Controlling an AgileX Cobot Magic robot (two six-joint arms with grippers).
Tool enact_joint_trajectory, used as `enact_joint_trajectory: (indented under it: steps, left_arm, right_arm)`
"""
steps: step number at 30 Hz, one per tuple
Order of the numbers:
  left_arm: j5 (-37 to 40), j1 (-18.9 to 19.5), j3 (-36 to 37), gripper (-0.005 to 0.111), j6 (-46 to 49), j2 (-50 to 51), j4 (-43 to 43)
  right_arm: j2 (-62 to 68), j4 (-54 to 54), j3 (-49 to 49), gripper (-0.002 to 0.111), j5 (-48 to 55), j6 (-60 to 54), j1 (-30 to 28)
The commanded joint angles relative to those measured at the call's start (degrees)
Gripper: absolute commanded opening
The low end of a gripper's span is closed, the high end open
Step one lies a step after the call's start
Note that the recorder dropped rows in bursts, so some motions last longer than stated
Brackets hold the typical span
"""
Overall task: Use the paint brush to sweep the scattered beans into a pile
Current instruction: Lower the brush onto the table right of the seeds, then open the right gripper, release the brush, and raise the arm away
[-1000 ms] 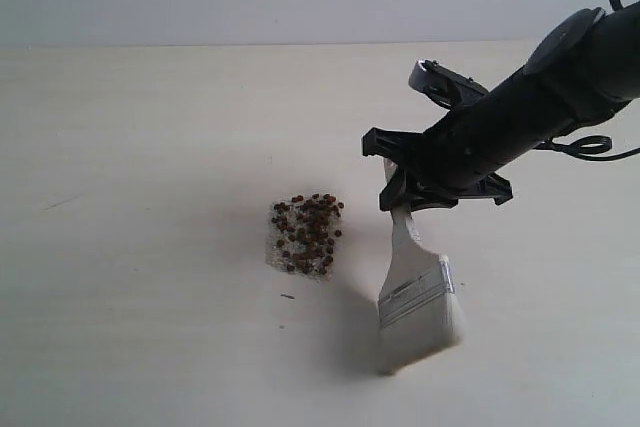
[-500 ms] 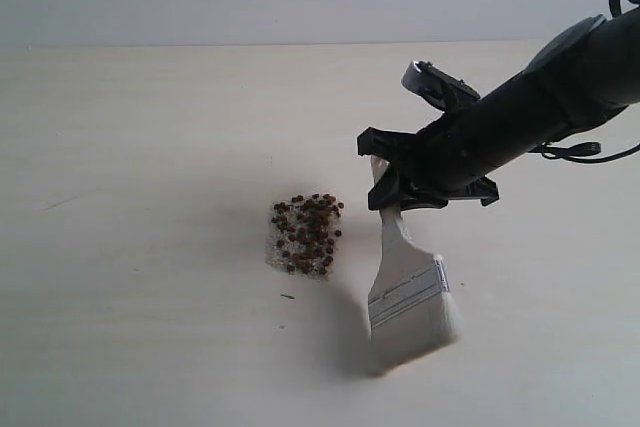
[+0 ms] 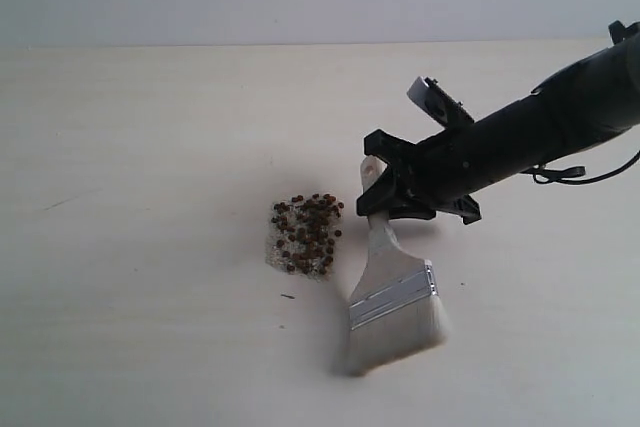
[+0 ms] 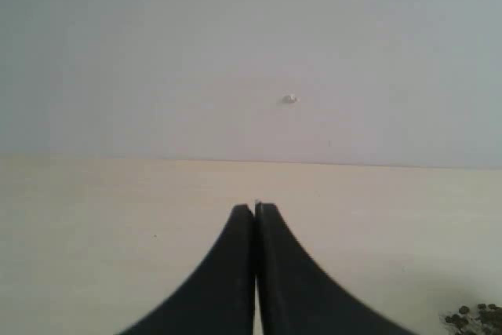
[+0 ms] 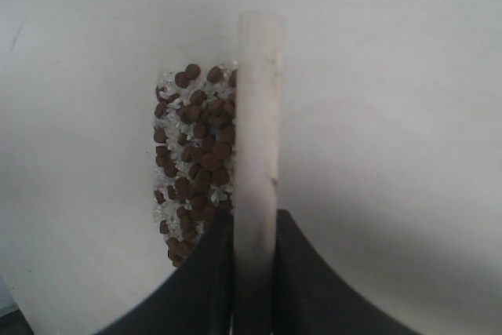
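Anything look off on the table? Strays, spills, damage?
Nothing major. The beans sit in one compact cluster beside the paint brush, which the right pincer grips by the handle. Only a small dark fleck lies apart, just outside the cluster.

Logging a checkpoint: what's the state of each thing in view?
beans: gathered in one compact cluster on the table.
paint brush: held by its handle, tilted, bristles down, beside the beans and apart from them.
right gripper: shut on the paint brush.
left gripper: shut, empty.
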Motion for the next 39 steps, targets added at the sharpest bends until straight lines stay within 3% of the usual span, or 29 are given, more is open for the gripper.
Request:
enact_joint_trajectory:
  steps: [1,11,20,24,30,34,36,39]
  left_arm:
    - [0.07,-0.24,0.15,0.0,0.1,-0.28,-0.35]
    - [0.07,-0.24,0.15,0.0,0.1,-0.28,-0.35]
    - [0.07,-0.24,0.15,0.0,0.1,-0.28,-0.35]
    - [0.07,-0.24,0.15,0.0,0.1,-0.28,-0.35]
    - [0.07,-0.24,0.15,0.0,0.1,-0.28,-0.35]
    - [0.07,-0.24,0.15,0.0,0.1,-0.28,-0.35]
    - [0.07,-0.24,0.15,0.0,0.1,-0.28,-0.35]
    - [0.07,-0.24,0.15,0.0,0.1,-0.28,-0.35]
  right_arm:
    - [1.88,2.26,-0.3,0.0,1.47,-2.43,-0.98]
    - [2.04,-0.17,-0.3,0.003,-1.41,-2.43,-0.98]
    - [-0.57,-5.56,-0.3,0.037,-7.06,-1.71,-1.27]
    - [-1.46,-5.85,-0.3,0.044,-7.82,-1.83,-1.27]
    - [-4.51,-9.34,-0.3,0.044,-10.15,2.14,-1.27]
    - [-9.09,-18.78,-0.04,0.041,-13.58,11.1,-1.27]
    - [-12.33,-25.69,0.54,0.035,-15.44,17.59,-1.27]
    - [-18.84,-35.13,2.84,0.015,-20.53,28.57,-1.27]
